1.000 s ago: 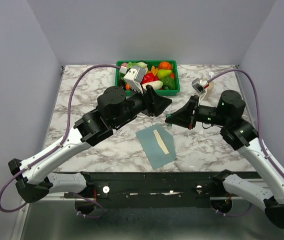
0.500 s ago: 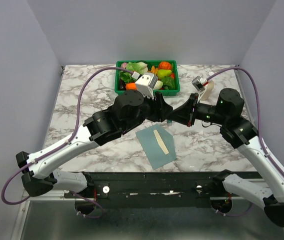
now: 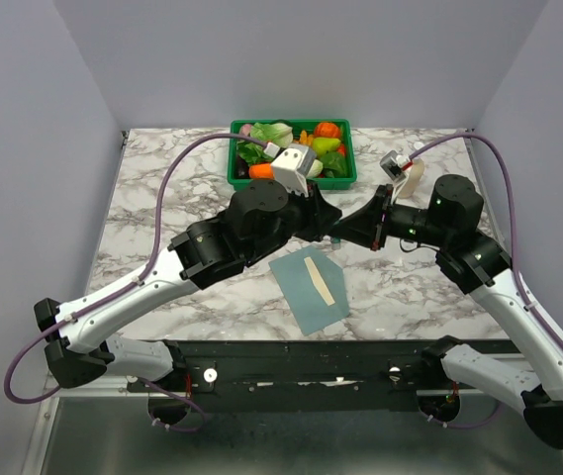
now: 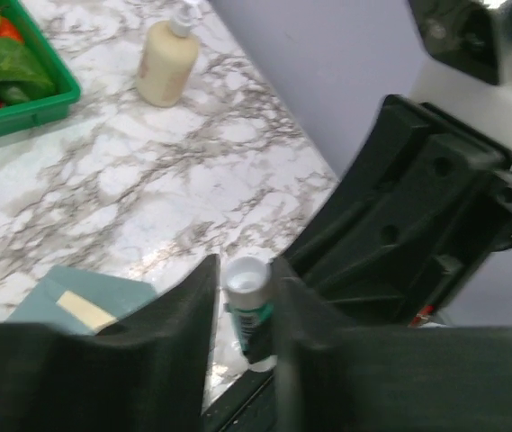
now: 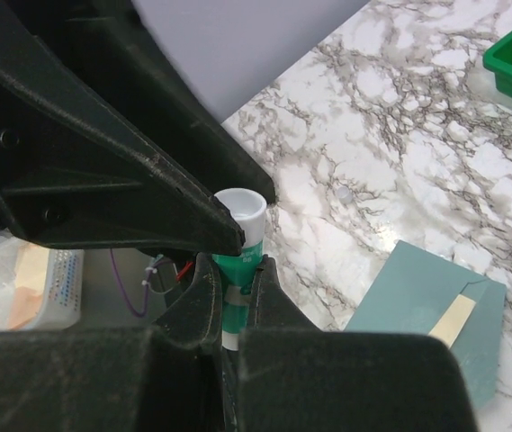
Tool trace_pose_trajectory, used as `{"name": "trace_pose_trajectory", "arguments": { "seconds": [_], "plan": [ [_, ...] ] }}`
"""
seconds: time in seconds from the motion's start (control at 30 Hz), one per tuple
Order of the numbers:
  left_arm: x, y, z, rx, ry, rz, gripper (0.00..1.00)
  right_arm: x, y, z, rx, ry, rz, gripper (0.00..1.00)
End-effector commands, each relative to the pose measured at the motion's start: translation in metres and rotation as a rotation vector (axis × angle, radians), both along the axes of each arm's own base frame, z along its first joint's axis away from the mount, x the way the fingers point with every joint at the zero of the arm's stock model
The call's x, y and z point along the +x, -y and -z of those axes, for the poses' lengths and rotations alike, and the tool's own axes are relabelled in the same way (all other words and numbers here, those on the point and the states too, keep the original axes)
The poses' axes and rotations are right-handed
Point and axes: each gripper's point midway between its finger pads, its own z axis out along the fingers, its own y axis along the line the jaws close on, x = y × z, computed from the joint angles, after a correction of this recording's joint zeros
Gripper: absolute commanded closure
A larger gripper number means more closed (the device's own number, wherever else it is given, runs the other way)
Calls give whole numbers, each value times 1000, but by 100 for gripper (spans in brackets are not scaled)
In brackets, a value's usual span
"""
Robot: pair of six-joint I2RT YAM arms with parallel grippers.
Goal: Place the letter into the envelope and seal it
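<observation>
Marble surface (image 3: 162,198), two arms in over it. All places are taken from the envelope.

- Left claw (image 4: 245,270): comes in from the envelope's left and hangs above its far end. Its two fingers stand close on either side of the white cap of a glue stick (image 5: 238,225). One finger seems to touch the cap, and a thin sliver of marble shows beside the other. Cannot tell whether it truly pinches the cap.
- Green tray (image 3: 234,168): beyond the envelope, well apart, heaped with toy vegetables.
- Envelope (image 3: 306,297): teal, lying flat on the surface, nothing gripping it.
- Letter (image 3: 319,280): shows only as a narrow cream strip across the envelope's upper face. Cannot tell how much is tucked inside.
- Glue stick: green-and-white tube, off the surface, above the envelope's far end, between the two claws.
- Right claw (image 5: 236,270): comes in from the envelope's right, clenched on the tube's green body below the cap.
- Cream bottle (image 3: 415,176): beyond the envelope and to its right, upright.
</observation>
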Motion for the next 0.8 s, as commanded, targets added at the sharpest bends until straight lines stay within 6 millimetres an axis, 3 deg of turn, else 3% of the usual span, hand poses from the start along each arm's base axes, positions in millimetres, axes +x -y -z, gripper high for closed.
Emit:
{"name": "trace_pose_trajectory", "arguments": {
  "seconds": [0.0, 0.03, 0.13, 0.17, 0.23, 0.27, 0.3, 0.33, 0.37, 0.43, 0.47, 0.5, 0.57, 0.77],
  "plan": [
    [4, 3, 1, -4, 8, -17, 87, -3, 1, -10, 8, 34, -4, 99],
    [3, 3, 2, -7, 3, -15, 99, -4, 1, -10, 9, 38, -3, 99],
    [-3, 2, 4, -22, 6, 14, 100, -6, 2, -13, 11, 50, -8, 99],
    [-5, 1, 13, -12, 1, 23, 100, -7, 2, -13, 9, 57, -13, 99],
    [-16, 1, 7, -50, 14, 92, 100, -10, 1, -14, 6, 66, -37, 99],
    [-20, 2, 21, -38, 3, 124, 100, -11, 1, -14, 3, 76, -46, 99],
    [-28, 1, 6, -104, 37, 172, 100, -16, 0, -17, 8, 88, -77, 99],
    [-43, 5, 5, -135, 37, 267, 100, -19, 0, -18, 9, 95, -97, 99],
    [-51, 6, 19, -138, 27, 317, 100, -23, -1, -20, 12, 110, -118, 99],
    [-71, 4, 1, -221, 95, 420, 100, -35, -2, -25, 24, 126, -190, 99],
    [-89, 6, 8, -234, 100, 523, 100, -40, -2, -28, 32, 139, -216, 99],
    [-96, 4, -3, -269, 138, 557, 100, -48, -3, -29, 41, 143, -259, 99],
    [-112, 4, 4, -264, 140, 650, 100, -57, -2, -34, 57, 161, -305, 99],
    [-147, -3, -6, -302, 259, 855, 100, -87, 0, -43, 103, 168, -458, 99]
  ]
}}
